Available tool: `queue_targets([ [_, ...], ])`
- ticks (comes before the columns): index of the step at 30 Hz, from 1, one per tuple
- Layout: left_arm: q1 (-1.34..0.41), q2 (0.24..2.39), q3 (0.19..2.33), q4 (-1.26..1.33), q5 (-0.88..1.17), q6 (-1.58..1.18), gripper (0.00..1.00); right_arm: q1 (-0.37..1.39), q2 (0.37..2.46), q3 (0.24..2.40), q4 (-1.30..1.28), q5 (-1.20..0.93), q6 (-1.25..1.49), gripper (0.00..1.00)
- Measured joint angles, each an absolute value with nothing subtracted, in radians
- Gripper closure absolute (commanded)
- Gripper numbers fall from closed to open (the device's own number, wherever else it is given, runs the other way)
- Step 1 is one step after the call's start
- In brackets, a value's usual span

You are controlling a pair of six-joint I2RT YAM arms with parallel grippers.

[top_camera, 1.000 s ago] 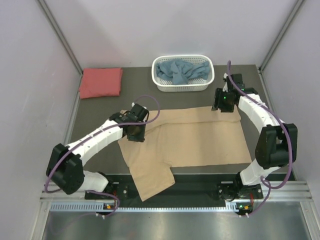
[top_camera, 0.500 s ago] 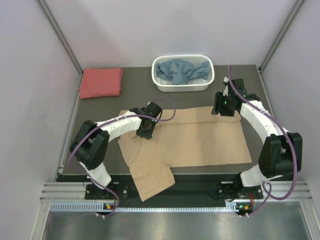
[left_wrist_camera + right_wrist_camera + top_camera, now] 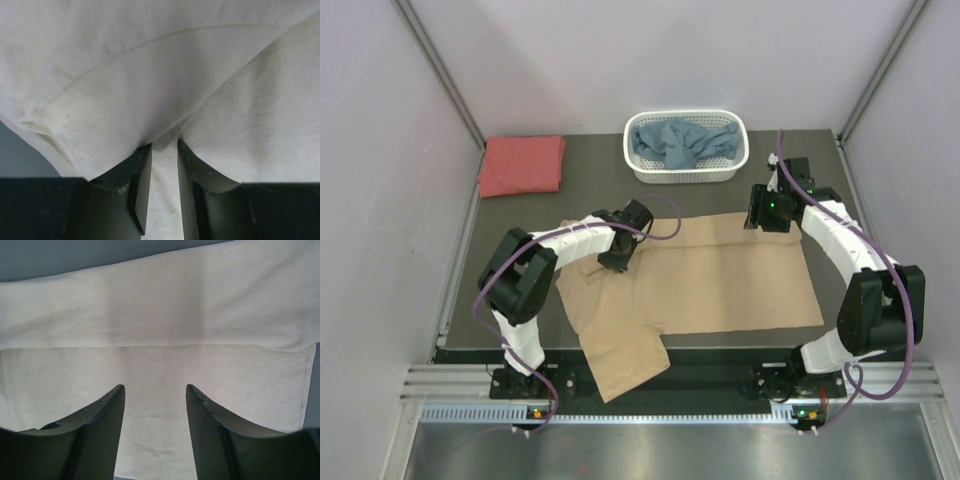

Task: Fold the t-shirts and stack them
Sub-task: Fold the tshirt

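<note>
Three plain shirt colours on a dark grey table (image 3: 590,185)
The tan t-shirt (image 3: 720,275) is unpatterned and looks paler, almost cream, in the wrist views, with matching stitching along its hems. The coral-red t-shirt (image 3: 522,165) is plain. The dusty blue t-shirt (image 3: 680,143) is plain too, and it sits in a white lattice basket (image 3: 685,176). The arms (image 3: 835,235) are white with black joints and purple cables (image 3: 779,140).

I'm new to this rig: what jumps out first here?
A tan t-shirt lies spread across the middle of the table, one sleeve hanging over the near edge. The left gripper is closing on it near the collar, and the right gripper stands over its far right corner. A blue t-shirt sits crumpled in the white basket at the back.
</note>
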State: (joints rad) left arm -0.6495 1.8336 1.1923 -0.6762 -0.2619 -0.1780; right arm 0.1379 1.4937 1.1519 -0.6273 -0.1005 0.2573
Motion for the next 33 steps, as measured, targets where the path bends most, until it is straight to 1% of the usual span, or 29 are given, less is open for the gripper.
queue_targets([
  [3, -0.65, 1.852, 1.215, -0.673, -0.279, -0.165, 0.7, 0.134, 1.495, 1.152, -0.627, -0.103, 0.255, 0.48],
  [8, -0.65, 1.87, 1.238, -0.675, -0.308, -0.149, 0.77, 0.134, 1.499, 1.152, -0.626, -0.107, 0.254, 0.48],
  [11, -0.65, 1.881, 1.249, -0.674, -0.318, -0.141, 0.86, 0.134, 1.5, 1.152, -0.625, -0.108, 0.253, 0.48],
  [12, -0.65, 1.883, 1.251, -0.674, -0.323, -0.138, 0.92, 0.134, 1.5, 1.152, -0.625, -0.109, 0.253, 0.48],
  [16, -0.65, 1.89, 1.264, -0.682, -0.331, -0.131, 1.0, 0.133, 1.5, 1.152, -0.625, -0.111, 0.253, 0.48],
  [22, -0.65, 1.883, 1.293, -0.719, -0.324, -0.132, 1.0, 0.133, 1.5, 1.151, -0.624, -0.119, 0.253, 0.48],
  [27, -0.649, 1.847, 1.323, -0.781, -0.238, -0.133, 1.0, 0.133, 1.507, 1.151, -0.616, -0.172, 0.253, 0.49],
  [31, -0.649, 1.785, 1.324, -0.811, -0.12, -0.148, 1.0, 0.132, 1.528, 1.097, -0.519, -0.329, 0.294, 0.51],
  [33, -0.65, 1.752, 1.324, -0.82, -0.067, -0.16, 1.0, 0.144, 1.533, 1.013, -0.408, -0.44, 0.371, 0.51],
])
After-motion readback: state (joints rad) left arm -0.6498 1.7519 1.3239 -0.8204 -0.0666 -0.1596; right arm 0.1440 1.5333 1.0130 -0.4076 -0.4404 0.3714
